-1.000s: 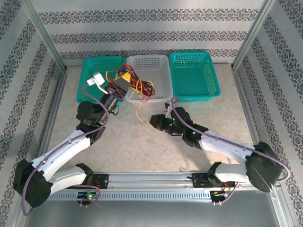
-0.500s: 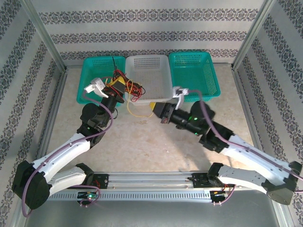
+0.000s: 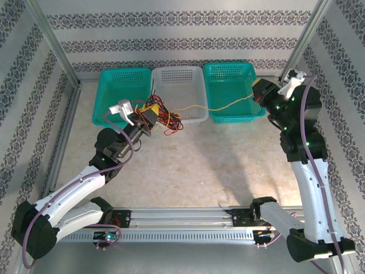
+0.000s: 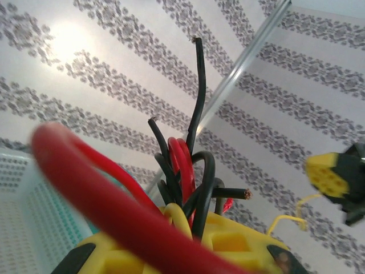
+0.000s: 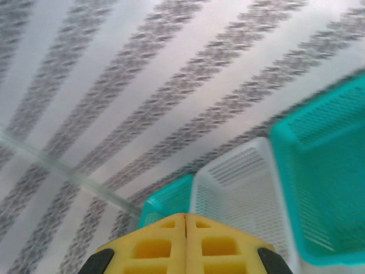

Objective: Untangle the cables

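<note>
At the bottom of the top view the two arm bases sit on their rail [image 3: 182, 220]. The bare bench [image 3: 188, 165] above them carries no loose wire, so nothing has been laid out on its own yet.

Left of centre in that view, the left claw [image 3: 151, 112] is clenched on the knot of red and black cables [image 3: 166, 119], held just in front of the white basket [image 3: 178, 69]. Its wrist view shows the same grip from below. A thick red loop [image 4: 97, 182] and several black ends [image 4: 197, 142] rise from between the yellow fingers [image 4: 239, 245], crossing and wrapped round one another.

At the upper right of the top view, the right claw [image 3: 256, 96] is raised beside the right teal basket [image 3: 231, 85]. Its pads [image 5: 154, 248] are pressed flat together. The yellow cable [image 3: 194, 108] runs in a loosely bending line from the knot, across the fronts of the white and right teal baskets, to that claw, so I judge it clamped on the cable's far end. The cable looks slack, with its other end lost in the knot.

All three baskets along the far edge, including the left teal basket [image 3: 114, 85], appear to hold nothing.

As a judgement, the task is at an early to middle stage. One cable is mostly pulled out but not visibly free, and none has been set apart. The red and black ones remain twisted together and would each need separating.
</note>
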Controlling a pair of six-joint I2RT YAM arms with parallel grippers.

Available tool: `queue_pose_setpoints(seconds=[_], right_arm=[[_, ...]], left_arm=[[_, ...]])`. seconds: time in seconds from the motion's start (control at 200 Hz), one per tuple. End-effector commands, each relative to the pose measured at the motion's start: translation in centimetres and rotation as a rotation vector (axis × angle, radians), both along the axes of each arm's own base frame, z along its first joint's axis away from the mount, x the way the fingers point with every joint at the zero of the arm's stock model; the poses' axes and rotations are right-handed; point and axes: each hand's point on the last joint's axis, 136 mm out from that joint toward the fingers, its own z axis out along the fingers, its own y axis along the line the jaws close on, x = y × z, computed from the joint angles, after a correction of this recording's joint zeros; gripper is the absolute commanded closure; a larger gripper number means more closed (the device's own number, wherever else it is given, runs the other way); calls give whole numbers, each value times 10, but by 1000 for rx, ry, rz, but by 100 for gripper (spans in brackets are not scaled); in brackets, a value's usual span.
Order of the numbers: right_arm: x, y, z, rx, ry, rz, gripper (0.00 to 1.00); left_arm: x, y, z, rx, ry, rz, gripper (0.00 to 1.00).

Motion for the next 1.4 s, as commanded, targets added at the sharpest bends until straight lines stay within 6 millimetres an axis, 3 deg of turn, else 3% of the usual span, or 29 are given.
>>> queue_pose_setpoints(seconds=[0.0, 0.125, 0.25, 0.49, 0.85, 1.024, 1.129, 1.239, 1.394], right_arm=[[8, -17, -23, 53, 81, -28, 100], [17, -43, -46, 40, 141, -120, 100], [19, -79, -60, 124, 167, -191, 100], [-8, -144, -61, 213, 158, -344, 100], [-28, -177, -46, 240, 117, -458, 100], [-33, -187, -39, 267, 96, -482, 100], [-35, -193, -37, 287, 86, -497, 100], [-33, -191, -31, 303, 67, -475, 100], [-29, -181, -26, 283, 59, -440, 100]], left_arm=[[-6, -2, -5, -55, 32, -88, 100], [-5, 1, -3, -93, 46, -128, 100], [-1, 13, -13, -84, 87, -78, 100], [7, 39, -24, -140, 134, -16, 100], [10, 75, -41, -160, 205, 101, 100], [12, 108, -72, -86, 348, 296, 100], [9, 115, -78, -40, 374, 332, 100], [6, 106, -69, -13, 361, 278, 100], [2, 55, -54, -15, 336, -7, 100]])
